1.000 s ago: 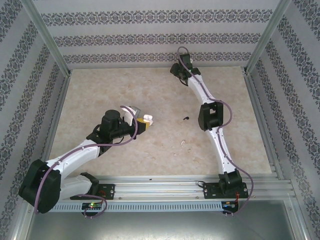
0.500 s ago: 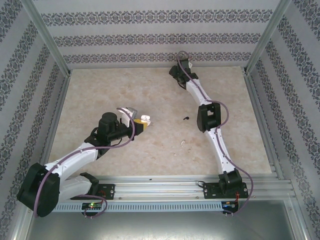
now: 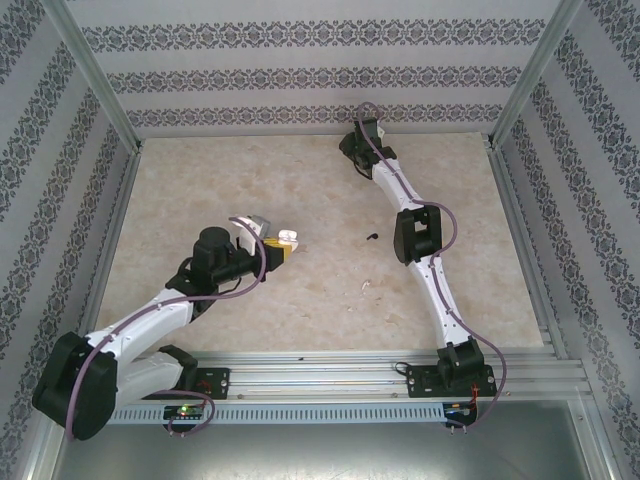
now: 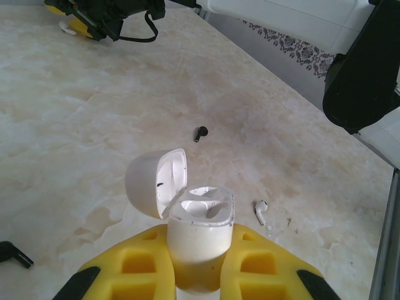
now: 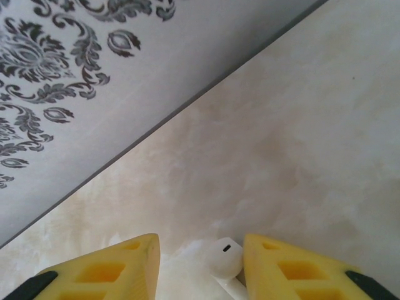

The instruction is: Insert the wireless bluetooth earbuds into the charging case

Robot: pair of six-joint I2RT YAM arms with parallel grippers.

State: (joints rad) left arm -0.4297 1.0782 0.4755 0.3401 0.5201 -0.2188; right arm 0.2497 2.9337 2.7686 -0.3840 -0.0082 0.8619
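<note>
Left gripper (image 3: 277, 244) clamps open charging case (image 4: 201, 232); right gripper (image 5: 200, 245) gapes.
White earbud (image 5: 225, 257) touches one right finger; black earbud (image 4: 200, 133), second white earbud (image 4: 260, 211) lie beyond the case.

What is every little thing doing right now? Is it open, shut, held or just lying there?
charging case: lid flipped open, slots look empty, held upright.
left gripper: shut on the charging case.
black earbud: lying loose on the table.
white earbud: lying loose on the table.
right gripper: open, fingers either side of a second white earbud, not clamping it.
</note>
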